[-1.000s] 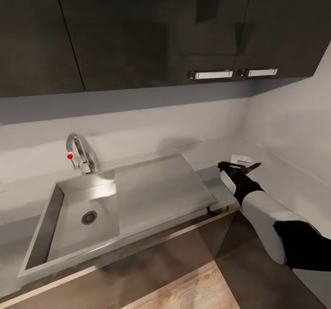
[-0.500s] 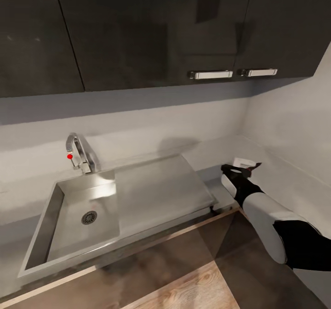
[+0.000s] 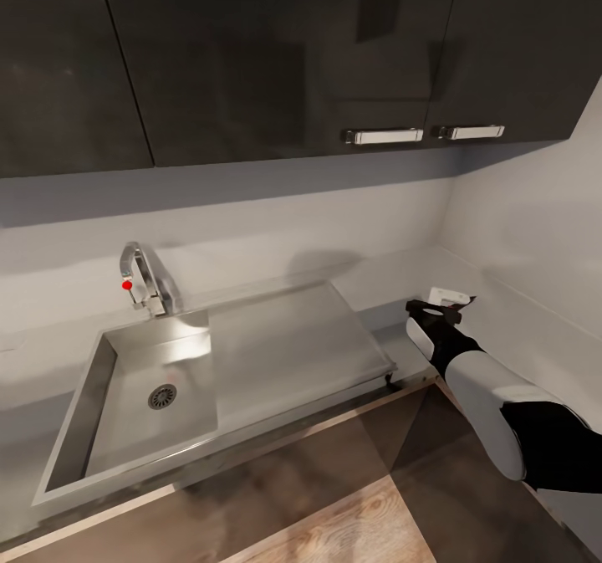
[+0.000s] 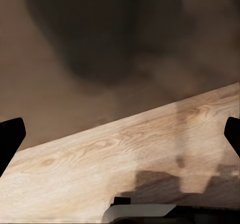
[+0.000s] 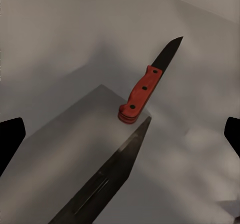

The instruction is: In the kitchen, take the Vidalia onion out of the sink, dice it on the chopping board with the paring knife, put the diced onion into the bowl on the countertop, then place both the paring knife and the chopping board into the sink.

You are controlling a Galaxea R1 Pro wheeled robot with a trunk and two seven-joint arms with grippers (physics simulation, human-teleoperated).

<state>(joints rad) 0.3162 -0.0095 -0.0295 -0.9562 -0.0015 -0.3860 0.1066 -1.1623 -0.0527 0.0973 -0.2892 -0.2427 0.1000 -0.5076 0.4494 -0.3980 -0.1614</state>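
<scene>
Paring knife [image 5: 142, 92] first: tiny, slim, red handle with three rivets and a dark pointed blade, lying flat on the pale grey countertop [image 5: 60, 44]. Sits straight ahead of the right gripper [image 3: 428, 312], roughly centred between its two fingers [image 5: 11, 136], tip pointing away and off to one side. Handle butt looks to sit right at the corner of a grey slab-like edge [image 5: 100, 184] closer to the gripper; can't tell what that slab is, or whether the butt actually rests on it. Probably very light and fully stiff, so no sag to worry about, but low and flat on a glossy top, so likely to skid or spin if nudged from one side. Best bet: pinch across the red handle near its middle, fingers either side, well clear of the blade, and come down square so both pads land together. Would avoid the blade end, too thin and slick for a good hold. From the head view, reddish bit of the knife [image 3: 460, 303] just past the gripper's tip, with something white [image 3: 441, 293] right behind it, maybe the bowl, too small to be sure. Right jaws spread wide, nothing between them, not touching the knife yet. Left gripper [image 4: 120, 134] hanging over wood floor [image 4: 125, 149], spread wide too, holding nothing.
</scene>
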